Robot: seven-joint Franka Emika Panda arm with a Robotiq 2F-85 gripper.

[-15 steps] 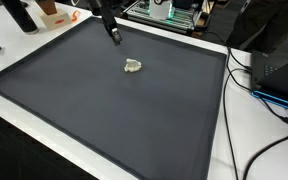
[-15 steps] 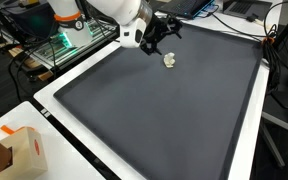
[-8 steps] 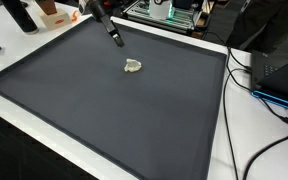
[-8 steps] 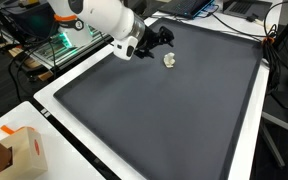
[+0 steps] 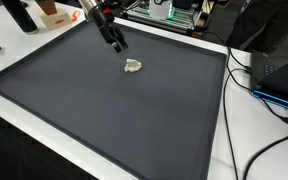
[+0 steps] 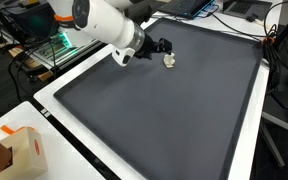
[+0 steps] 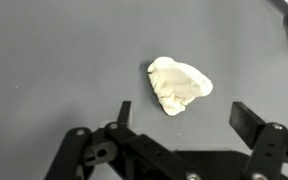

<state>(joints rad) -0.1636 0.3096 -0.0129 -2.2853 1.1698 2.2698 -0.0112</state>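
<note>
Wrist view shows the crumpled white lump up close, folds and all. It lies on the dark mat just ahead of the gap between the two fingers and touches neither. In both exterior views the lump is only a pale speck toward the mat's far side. In an exterior view the white bench carries an orange-and-white carton at its near corner, and the white arm covers part of the mat's far edge. In an exterior view cables trail over the bench edge and an electronics rack stands behind. The hand hangs just beside the lump, spread wide, grasping nothing.
</note>
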